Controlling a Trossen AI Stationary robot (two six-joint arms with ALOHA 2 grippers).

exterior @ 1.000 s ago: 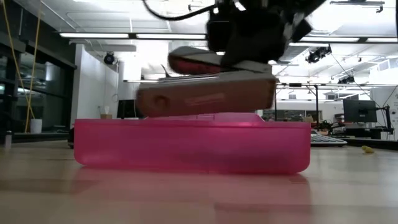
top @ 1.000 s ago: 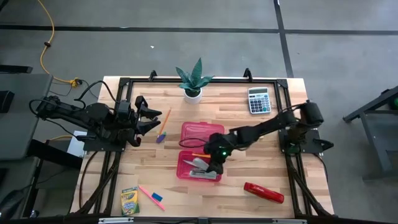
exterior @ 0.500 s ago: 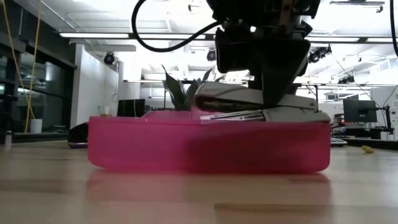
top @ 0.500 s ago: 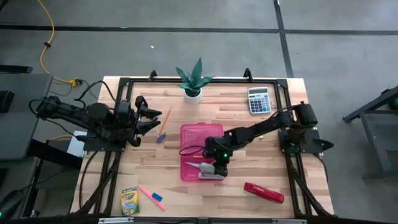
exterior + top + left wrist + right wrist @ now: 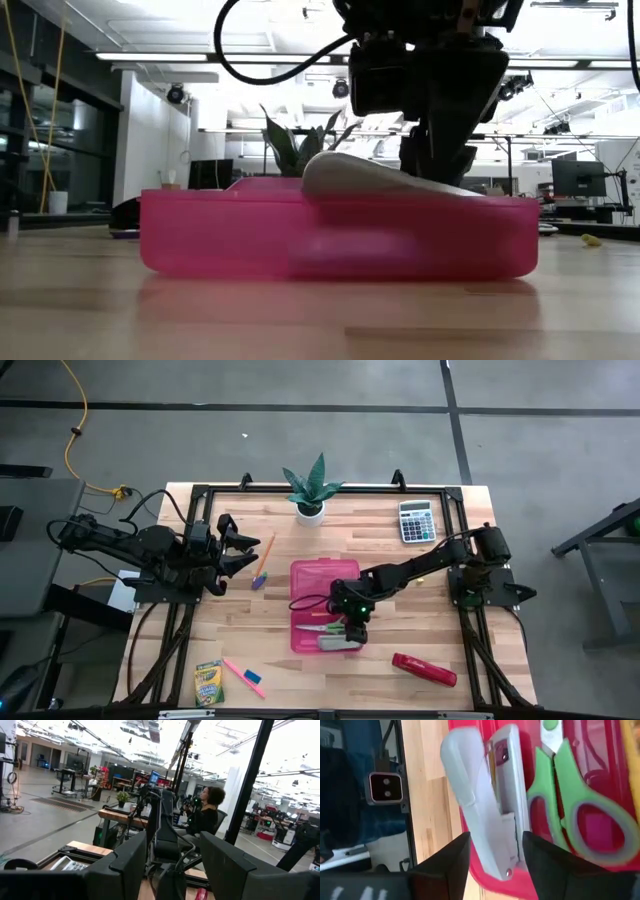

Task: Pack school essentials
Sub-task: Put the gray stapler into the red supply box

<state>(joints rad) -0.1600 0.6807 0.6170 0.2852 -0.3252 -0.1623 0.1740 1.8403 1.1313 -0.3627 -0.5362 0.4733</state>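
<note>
The right pincer is hanging over the pink case in the middle of the desk, its 2 fingers standing apart and holding nothing. Directly beneath them a grey-white stapler is lying in the case's near end, with the green-handled scissors lying just beside it in the same case. From table height the stapler is showing above the case's wall, under the arm.

Farther out, a red stapler is resting near the front right corner and a grey calculator near the back right corner. A potted plant is standing at the back edge. The yellow-green crayon box, pink marker and tiny blue eraser are lying near the front left corner. The left pincer is waiting open and empty at the left edge, beside an orange pencil.
</note>
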